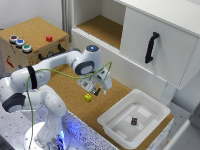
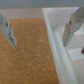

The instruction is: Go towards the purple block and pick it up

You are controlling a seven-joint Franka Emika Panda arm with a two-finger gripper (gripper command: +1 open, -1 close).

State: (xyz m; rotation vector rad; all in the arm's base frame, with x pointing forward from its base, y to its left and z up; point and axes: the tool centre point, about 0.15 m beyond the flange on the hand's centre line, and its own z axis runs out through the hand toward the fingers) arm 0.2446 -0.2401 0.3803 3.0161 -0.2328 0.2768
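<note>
gripper (image 1: 96, 90) over cork tabletop (image 1: 70, 87), fingers spread wide, nothing btwn them | purple block (image 1: 134, 121) lies on floor of white bin (image 1: 112, 122), to the exterior view's right of gripper, well apart | yellow cube (image 1: 88, 97) on cork off to one side of gripper | wrist view: bin wall by one finger (image 2: 70, 27), blurry

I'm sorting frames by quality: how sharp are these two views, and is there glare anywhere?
Exterior view: soft and low in detail, yet the purple block in the white bin and the yellow cube stay readable; the gripper blurs into its cables; a blue glow shows at the arm's base. Wrist view: heavily blurred, fingers smeared, bin edge washed out pale.
</note>
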